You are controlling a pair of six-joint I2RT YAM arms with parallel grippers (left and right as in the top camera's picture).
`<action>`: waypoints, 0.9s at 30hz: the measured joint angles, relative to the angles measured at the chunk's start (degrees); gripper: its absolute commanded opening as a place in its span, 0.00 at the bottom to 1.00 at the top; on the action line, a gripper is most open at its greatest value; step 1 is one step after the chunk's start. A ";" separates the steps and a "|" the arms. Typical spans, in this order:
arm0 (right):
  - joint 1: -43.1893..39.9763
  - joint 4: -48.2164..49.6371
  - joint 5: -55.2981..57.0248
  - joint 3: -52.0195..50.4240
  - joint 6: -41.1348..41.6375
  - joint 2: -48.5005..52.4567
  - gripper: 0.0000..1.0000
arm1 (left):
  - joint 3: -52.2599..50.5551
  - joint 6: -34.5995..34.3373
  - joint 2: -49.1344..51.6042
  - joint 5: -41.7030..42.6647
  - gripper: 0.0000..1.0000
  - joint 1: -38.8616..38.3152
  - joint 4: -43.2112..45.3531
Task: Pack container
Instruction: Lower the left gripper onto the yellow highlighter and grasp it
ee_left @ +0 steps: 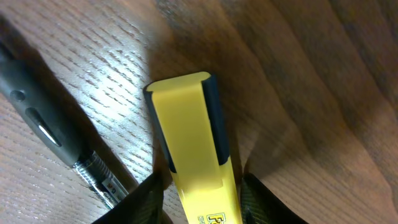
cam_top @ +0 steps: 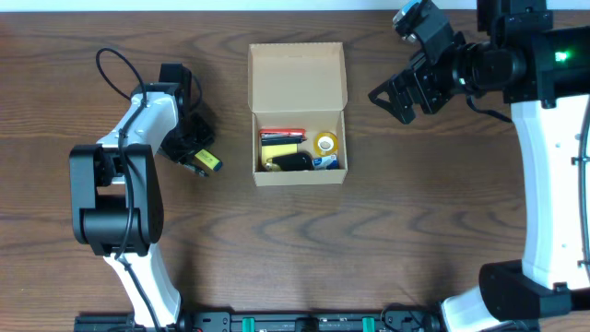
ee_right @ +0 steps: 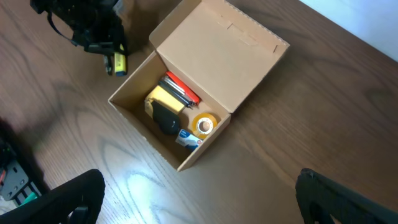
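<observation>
Highlighter point(ee_left: 193, 143) lies left of the container point(cam_top: 300, 178), the left gripper point(cam_top: 198, 159) straddling it for a pickup; I cannot tell whether the jaws pinch it. The container sits mid-table, lid back for loading. Beyond it, the right gripper point(cam_top: 392, 103) hangs spread wide, keeping clear.

Dark wood-grain table point(cam_top: 406, 231); white strip point(cam_top: 230, 5) along its far edge.

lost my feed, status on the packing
left gripper astride yellow highlighter, grip unclear. right gripper open, beside container. container open, part filled. pen beside highlighter.
</observation>
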 measured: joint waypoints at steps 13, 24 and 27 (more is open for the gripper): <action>0.00 -0.02 0.17 0.00 0.00 0.00 0.99 | -0.04 0.33 -0.20 -0.15 0.06 0.00 0.98; 0.00 0.00 0.17 0.00 0.00 0.00 0.99 | 10.67 19.74 -2.73 0.20 0.06 -0.09 -6.54; 0.00 0.00 0.20 0.00 -0.02 0.00 0.99 | 15.45 30.75 -6.54 2.38 0.06 -0.55 -8.55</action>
